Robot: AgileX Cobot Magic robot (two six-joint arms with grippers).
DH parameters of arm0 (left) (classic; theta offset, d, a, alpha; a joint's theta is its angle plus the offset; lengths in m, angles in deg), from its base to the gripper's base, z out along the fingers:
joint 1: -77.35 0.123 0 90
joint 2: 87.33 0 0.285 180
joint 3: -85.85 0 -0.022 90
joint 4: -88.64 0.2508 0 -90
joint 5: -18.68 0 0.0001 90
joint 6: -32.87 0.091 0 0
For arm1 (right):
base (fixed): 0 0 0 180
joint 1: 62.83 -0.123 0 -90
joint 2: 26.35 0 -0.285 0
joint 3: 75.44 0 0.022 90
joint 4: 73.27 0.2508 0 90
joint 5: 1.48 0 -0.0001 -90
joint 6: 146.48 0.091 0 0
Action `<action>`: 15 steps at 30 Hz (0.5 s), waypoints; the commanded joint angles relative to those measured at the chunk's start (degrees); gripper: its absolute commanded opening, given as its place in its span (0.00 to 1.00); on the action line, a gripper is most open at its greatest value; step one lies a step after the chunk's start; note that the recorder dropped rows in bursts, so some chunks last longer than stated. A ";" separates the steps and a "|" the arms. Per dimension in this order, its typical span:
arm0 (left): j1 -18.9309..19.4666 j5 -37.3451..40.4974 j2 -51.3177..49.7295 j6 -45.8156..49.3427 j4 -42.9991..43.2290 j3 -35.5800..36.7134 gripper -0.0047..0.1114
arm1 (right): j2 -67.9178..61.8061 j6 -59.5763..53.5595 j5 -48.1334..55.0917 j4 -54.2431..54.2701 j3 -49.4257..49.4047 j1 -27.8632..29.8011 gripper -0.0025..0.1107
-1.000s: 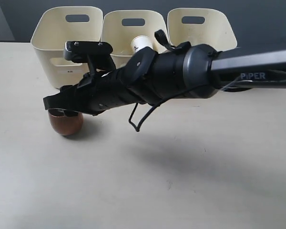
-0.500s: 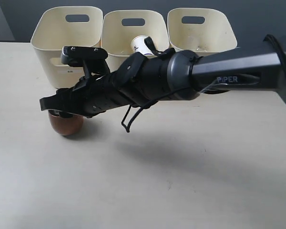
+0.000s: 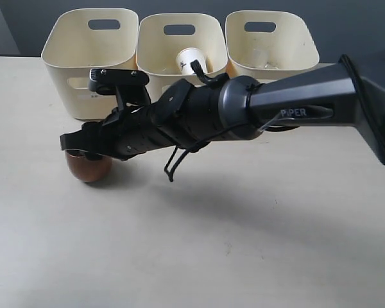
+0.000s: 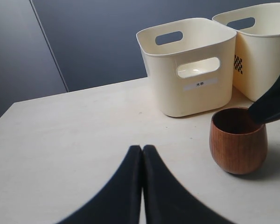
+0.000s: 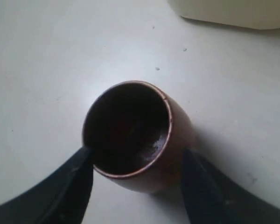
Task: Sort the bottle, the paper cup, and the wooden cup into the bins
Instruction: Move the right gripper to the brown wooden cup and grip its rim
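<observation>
Paper cup [image 3: 191,61]: lying in middle bin [image 3: 179,48], sorted. Bottle: not made out. Wooden cup [image 5: 135,140]: upright on desk [image 3: 244,244] before left bin [image 4: 189,65], unsorted. My right fingers [image 5: 81,182]: apart, straddling its rim. My left fingers [image 4: 142,186]: together, idle.
</observation>
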 commanded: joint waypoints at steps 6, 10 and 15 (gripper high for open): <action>-0.18 -0.05 0.28 -0.11 0.23 0.07 0.04 | -0.03 -0.20 -1.98 0.45 0.43 0.13 0.50; -0.18 -0.05 0.28 -0.11 0.23 0.07 0.04 | -0.03 0.07 -2.10 0.45 0.43 0.13 0.50; -0.18 -0.05 0.28 -0.11 0.23 0.07 0.04 | -0.03 0.20 -3.45 0.54 0.43 0.13 0.50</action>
